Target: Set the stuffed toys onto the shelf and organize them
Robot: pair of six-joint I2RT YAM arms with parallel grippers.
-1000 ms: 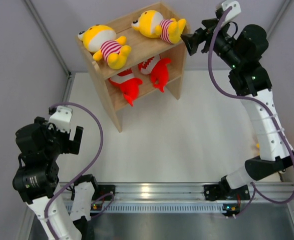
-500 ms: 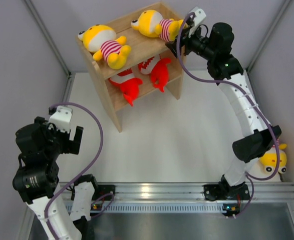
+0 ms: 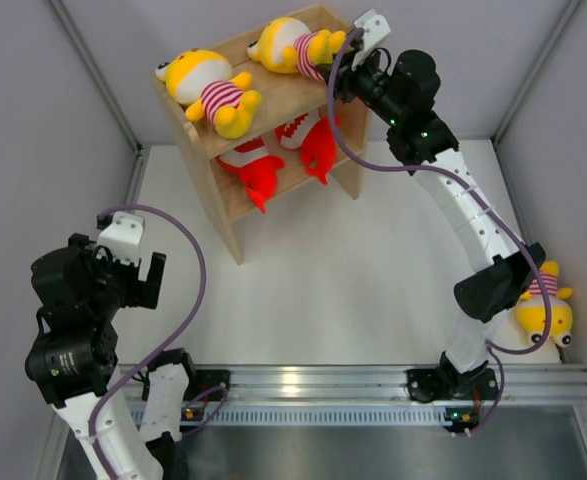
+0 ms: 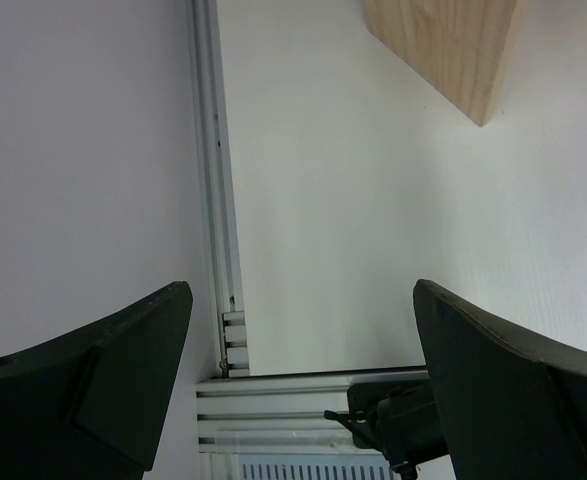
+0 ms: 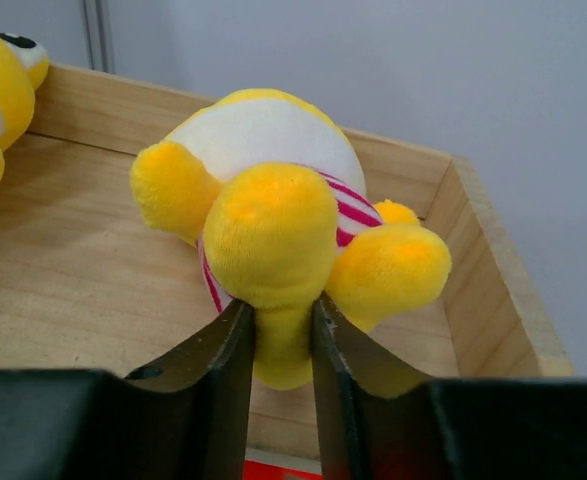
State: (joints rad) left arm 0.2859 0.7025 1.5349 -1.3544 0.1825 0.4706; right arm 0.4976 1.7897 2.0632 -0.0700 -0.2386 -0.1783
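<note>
1. Two tiers of the shelf [image 3: 278, 95] are carrying toys, and the unit is standing at the far side of the table [image 3: 373, 260].
2. On the shelf's top tier, the left yellow toy [image 3: 205, 90] is lying near the left end. The right yellow toy [image 3: 285, 45] is lying near the right end, with its feet pointing toward the shelf's right side panel.
3. On the shelf's lower tier, the left red fish [image 3: 258, 172] and the right red fish [image 3: 316, 148] are lying side by side.
4. The third yellow toy [image 3: 545, 312] is lying on the table, well apart from the shelf and off to its near right, partly hidden behind the right arm.
5. The right gripper [image 5: 281, 325] is reaching in over the shelf's right end. Its jaws are nearly closed and pinching one leg of the right yellow toy, whose body is lying on the top tier.
6. The left gripper [image 4: 303, 300] is hanging well clear of the shelf, off its near left corner, with jaws spread wide and holding nothing.
</note>
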